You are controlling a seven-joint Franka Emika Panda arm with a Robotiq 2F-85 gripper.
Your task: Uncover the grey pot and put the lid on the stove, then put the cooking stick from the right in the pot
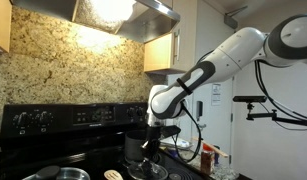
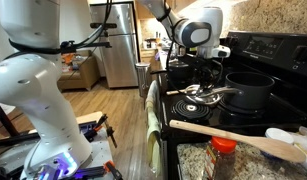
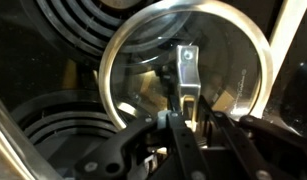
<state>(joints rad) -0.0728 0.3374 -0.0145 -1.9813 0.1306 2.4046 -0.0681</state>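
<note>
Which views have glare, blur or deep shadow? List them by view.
In an exterior view, hood lamp blown out white, stove nearly lost in black. In an exterior view, cooking stick close to the lens, slightly soft. Wrist view: dim, lid glass streaked with reflections.

No readable text, brand or number anywhere (white sheet (image 1: 215,95) and stove panel (image 1: 53,117) too blurred)

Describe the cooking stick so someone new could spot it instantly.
Start at the black stove; the speckled counter next to it holds a red-capped jar. The stick leans across the top of that jar. It is the only long, slim, pale wooden thing on that counter, unlike the dark pot on the stove.
</note>
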